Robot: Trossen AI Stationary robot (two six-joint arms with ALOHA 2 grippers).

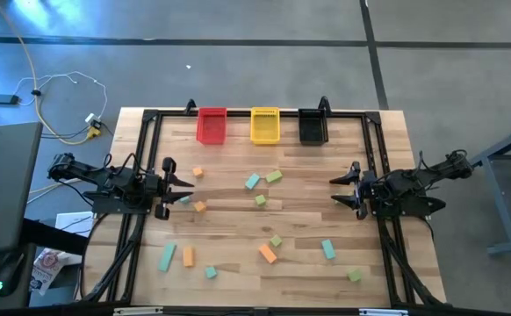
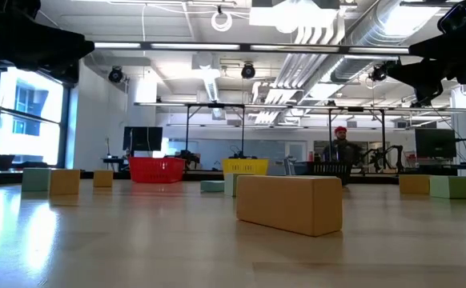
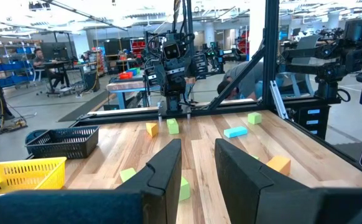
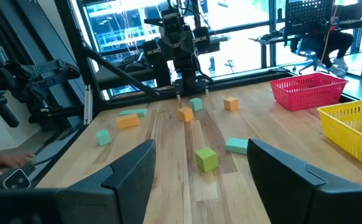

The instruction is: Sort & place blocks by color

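Several small blocks lie flat and scattered on the wooden table [image 1: 238, 224]: orange ones [image 1: 268, 254], teal ones [image 1: 253, 182] and light green ones [image 1: 274, 176]. In the low view an orange bar [image 2: 289, 204] lies nearest. My left gripper [image 1: 188, 189] [image 3: 198, 152] hovers level over the table's left side, its fingers drawn together to a narrow gap with nothing in it. My right gripper [image 1: 334, 191] [image 4: 201, 146] hovers level over the right side, open and holding nothing. Both point toward the table's middle.
A red bin [image 1: 212, 125], a yellow bin [image 1: 265, 125] and a black bin [image 1: 313, 126] stand in a row at the table's far edge. A black frame [image 1: 150, 140] borders the table. A person sits far off in the room [image 2: 341, 148].
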